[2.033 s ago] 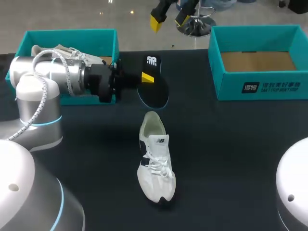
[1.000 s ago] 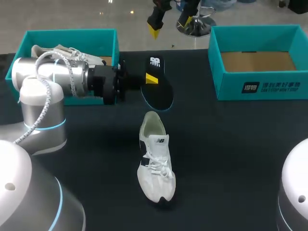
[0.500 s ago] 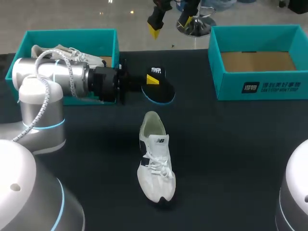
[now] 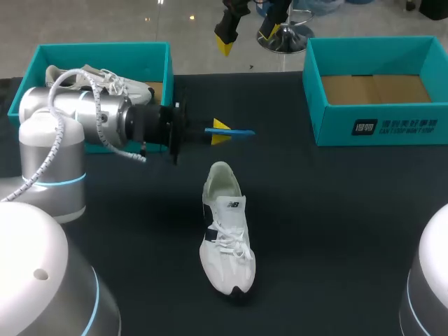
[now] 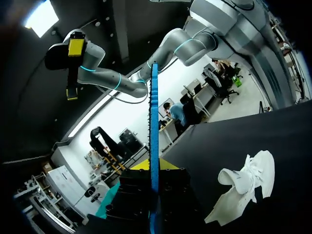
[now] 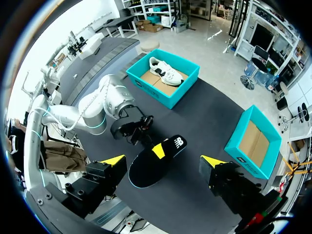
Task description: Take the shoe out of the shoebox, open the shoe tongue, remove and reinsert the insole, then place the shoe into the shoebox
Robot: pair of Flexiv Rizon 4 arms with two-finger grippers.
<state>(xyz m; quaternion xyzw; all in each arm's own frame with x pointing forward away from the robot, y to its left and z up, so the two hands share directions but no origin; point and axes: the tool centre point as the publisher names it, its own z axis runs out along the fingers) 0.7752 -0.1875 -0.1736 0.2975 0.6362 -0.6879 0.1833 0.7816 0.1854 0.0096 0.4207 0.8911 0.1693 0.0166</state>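
Note:
My left gripper is shut on a black insole with a blue rim, holding it in the air, edge-on to the head view, behind the shoe. In the left wrist view the insole stands as a thin blue line between the fingers of the left gripper. The white shoe lies on the dark table, its opening toward the insole; it also shows beside the gripper. My right gripper hangs open high over the far edge. From there the right gripper looks down on the insole's flat face.
A teal shoebox at the back left holds a second white shoe. An empty teal shoebox stands at the back right. The same boxes show in the right wrist view, left box and right box.
The left gripper has rotated the insole from showing its black face to edge-on and moved it slightly toward the shoe. The right gripper has stayed high and open.

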